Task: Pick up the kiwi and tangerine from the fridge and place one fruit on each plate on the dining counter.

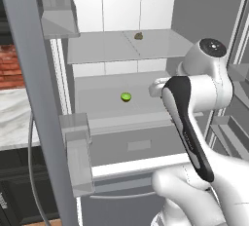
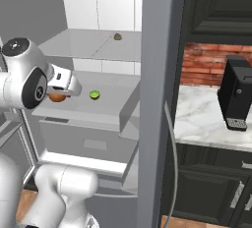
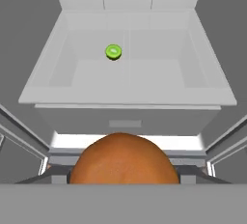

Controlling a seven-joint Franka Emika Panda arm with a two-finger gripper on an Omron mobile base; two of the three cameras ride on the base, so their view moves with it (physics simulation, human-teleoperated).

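Two fruits showed inside the open fridge [image 1: 121, 6]. The kiwi [image 1: 126, 96] lay alone on the lower glass shelf [image 1: 102, 98], bright green, well apart from the arm. The tangerine [image 3: 124, 159] filled the bottom of the hand view, large and orange, its lower part hidden by the gripper's grey body. In the right base view only a sliver of it peeked out beneath the white hand, at the jaws [image 2: 59, 96], above the front left part of that same shelf. The jaws appeared closed on the tangerine, the fingers showing on either side of the fruit in the hand view, though hidden behind the wrist in the base views. In the left base view the forearm blocked part of the hand and all of the tangerine.

A small dull-brown lump [image 1: 138, 36] sat on the upper shelf, too small to identify. Beside the fridge, a black coffee machine [image 2: 235, 97] stood on a marble surface [image 2: 202, 116] before a brick wall.
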